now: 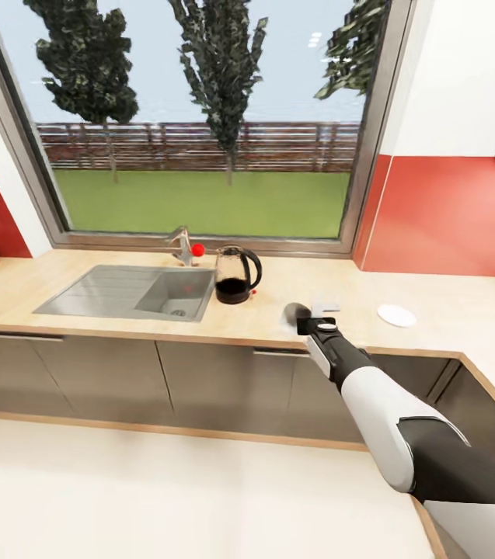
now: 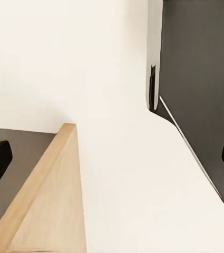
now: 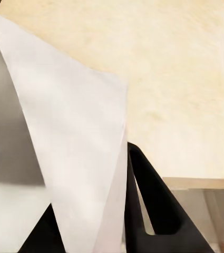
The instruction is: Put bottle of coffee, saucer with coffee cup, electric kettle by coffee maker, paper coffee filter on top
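My right gripper point(image 1: 309, 320) hovers over the light wood kitchen countertop point(image 1: 441, 291), shut on a white paper coffee filter point(image 1: 294, 313). In the right wrist view the folded paper filter point(image 3: 69, 132) stands up between the black fingers point(image 3: 156, 211). The electric kettle point(image 1: 237, 275), clear glass with a black base and loop handle, stands upright just left of the gripper, beside the sink. A small white saucer point(image 1: 396, 315) lies flat on the counter to the gripper's right. The left gripper point(image 2: 112, 158) is open over pale floor. The coffee maker, bottle of coffee and coffee cup are out of view.
A steel sink point(image 1: 84, 291) with a faucet point(image 1: 179, 244) and a red knob is set into the counter under a large window. Dark grey cabinets point(image 1: 200, 380) run below. The counter turns a corner at the right. A wood edge point(image 2: 43, 179) shows in the left wrist view.
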`<state>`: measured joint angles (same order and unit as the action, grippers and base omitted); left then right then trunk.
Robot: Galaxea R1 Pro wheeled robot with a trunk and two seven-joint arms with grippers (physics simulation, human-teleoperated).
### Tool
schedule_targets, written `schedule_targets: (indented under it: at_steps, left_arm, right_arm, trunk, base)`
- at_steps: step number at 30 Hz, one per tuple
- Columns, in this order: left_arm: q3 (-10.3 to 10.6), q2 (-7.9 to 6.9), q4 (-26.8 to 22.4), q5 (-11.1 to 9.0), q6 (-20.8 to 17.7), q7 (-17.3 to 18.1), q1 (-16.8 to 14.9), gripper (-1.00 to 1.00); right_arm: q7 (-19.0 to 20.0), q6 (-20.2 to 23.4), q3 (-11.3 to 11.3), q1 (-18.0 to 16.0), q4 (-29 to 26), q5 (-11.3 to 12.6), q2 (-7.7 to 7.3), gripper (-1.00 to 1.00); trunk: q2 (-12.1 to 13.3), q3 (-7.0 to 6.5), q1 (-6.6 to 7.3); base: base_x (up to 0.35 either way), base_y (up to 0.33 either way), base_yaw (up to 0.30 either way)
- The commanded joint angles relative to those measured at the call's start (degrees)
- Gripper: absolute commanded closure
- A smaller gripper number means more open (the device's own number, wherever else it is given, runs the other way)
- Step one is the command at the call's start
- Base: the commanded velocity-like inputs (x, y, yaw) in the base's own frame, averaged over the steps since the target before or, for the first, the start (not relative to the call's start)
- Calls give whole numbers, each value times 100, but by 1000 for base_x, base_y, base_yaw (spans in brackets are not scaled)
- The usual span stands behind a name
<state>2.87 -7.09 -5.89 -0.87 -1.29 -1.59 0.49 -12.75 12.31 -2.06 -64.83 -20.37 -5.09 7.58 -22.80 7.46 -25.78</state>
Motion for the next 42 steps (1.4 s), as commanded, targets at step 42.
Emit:
schedule_targets:
  at_steps: [42]
  left_arm:
    - [22, 80, -227, -24, -9, 7, -18, -100]
  right_arm:
    - [4016, 25, -7, -3, 1070, -45, 242, 100]
  trunk:
    - [-12, 11, 0]
  base:
    - [-88, 23, 0]
